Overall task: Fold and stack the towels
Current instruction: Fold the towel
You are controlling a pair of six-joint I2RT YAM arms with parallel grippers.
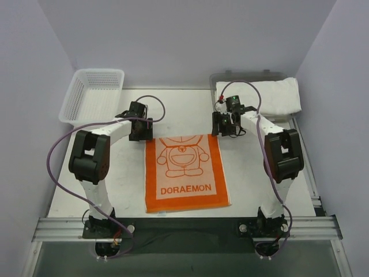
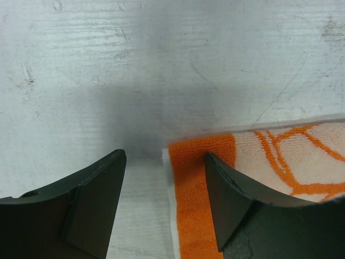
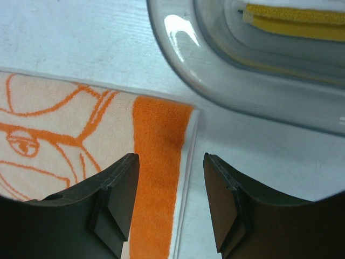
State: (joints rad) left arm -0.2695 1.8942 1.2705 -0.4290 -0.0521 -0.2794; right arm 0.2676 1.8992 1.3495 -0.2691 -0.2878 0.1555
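Dark fingers (image 2: 86, 205) of the left gripper (image 2: 164, 156) stand wide apart and empty, straddling the far left corner of the orange-and-white towel (image 1: 185, 173). It lies flat in the middle of the table (image 1: 130, 184). At its far right corner the right gripper (image 3: 170, 157) hangs with jaws moderately parted, gripping nothing. Just beyond, the grey tray (image 3: 226, 91) holds a folded white towel (image 1: 277, 95) and a yellow towel (image 3: 291, 16).

The cartoon towel (image 1: 185, 173) lies flat centrally, basket (image 1: 99, 71) behind-left, tray (image 1: 242, 75) holding folded towels (image 1: 277, 95) behind-right.
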